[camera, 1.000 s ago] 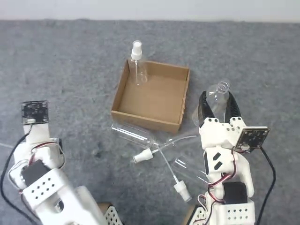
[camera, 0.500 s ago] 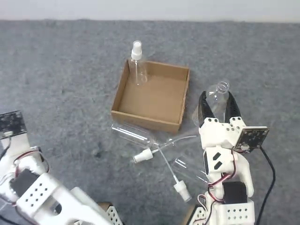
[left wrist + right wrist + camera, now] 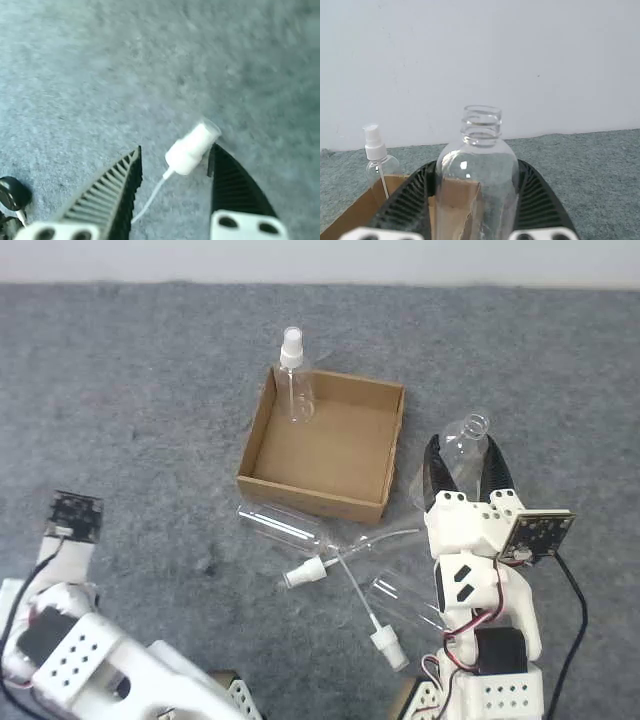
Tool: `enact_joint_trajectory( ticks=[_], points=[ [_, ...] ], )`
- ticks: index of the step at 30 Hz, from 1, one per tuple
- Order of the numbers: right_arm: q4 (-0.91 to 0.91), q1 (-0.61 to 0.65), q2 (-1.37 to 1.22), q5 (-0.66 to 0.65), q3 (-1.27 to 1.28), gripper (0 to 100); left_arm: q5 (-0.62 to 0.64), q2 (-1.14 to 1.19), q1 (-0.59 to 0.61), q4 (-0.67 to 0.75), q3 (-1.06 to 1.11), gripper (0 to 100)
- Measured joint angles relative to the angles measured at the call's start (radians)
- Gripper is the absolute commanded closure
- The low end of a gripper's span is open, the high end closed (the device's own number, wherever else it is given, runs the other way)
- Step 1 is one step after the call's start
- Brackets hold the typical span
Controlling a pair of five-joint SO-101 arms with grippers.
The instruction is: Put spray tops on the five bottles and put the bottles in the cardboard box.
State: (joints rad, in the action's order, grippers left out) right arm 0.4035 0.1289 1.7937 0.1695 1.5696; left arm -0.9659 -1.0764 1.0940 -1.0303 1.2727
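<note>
An open bottle (image 3: 462, 445) (neck bare, no top on it) is held upright by the right fingers (image 3: 434, 472), which are pinched against its two sides. It is kept just beside the right wall of the box (image 3: 320, 498). In the right wrist view the open bottle (image 3: 477, 170) is seen between the right fingers (image 3: 532, 197), with the box (image 3: 365, 210) behind it. A capped bottle (image 3: 296, 380) is stood in the far left corner of the box.

In front of the box, two bare bottles are laid on the tabletop (image 3: 150, 390): the left bottle (image 3: 280, 525) close to the front wall, the right bottle (image 3: 405, 602) next to the right arm. Between them a far top (image 3: 305, 572) and a near top (image 3: 385, 642) are laid.

The left fingers (image 3: 117, 192) are partly open just above the tabletop (image 3: 150, 60), and a third top (image 3: 192, 147) is seen lying between them, closer to one finger; whether it is touched cannot be told.
</note>
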Motion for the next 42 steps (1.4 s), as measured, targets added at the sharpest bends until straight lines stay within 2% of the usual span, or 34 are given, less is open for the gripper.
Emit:
enact_joint_trajectory(
  ticks=[10,18,28,37,42],
  points=[
    [0.0,0.0,0.0,0.0,0.0,98.6,-0.207,0.0,0.002,-0.117,-0.066,83],
    [0.0,0.003,0.0,0.0,0.0,98.6,-0.285,0.0,0.002,-0.153,-0.086,83],
    [0.0,0.005,0.0,0.0,0.0,98.6,-0.296,0.0,0.002,-0.219,-0.132,83],
    [0.0,0.006,0.0,0.0,0.0,98.6,-0.292,0.359,0.003,-0.304,-0.394,83],
    [0.0,0.006,0.0,0.0,0.0,98.6,-0.359,0.502,0.005,-0.307,-0.446,83]
  ],
)
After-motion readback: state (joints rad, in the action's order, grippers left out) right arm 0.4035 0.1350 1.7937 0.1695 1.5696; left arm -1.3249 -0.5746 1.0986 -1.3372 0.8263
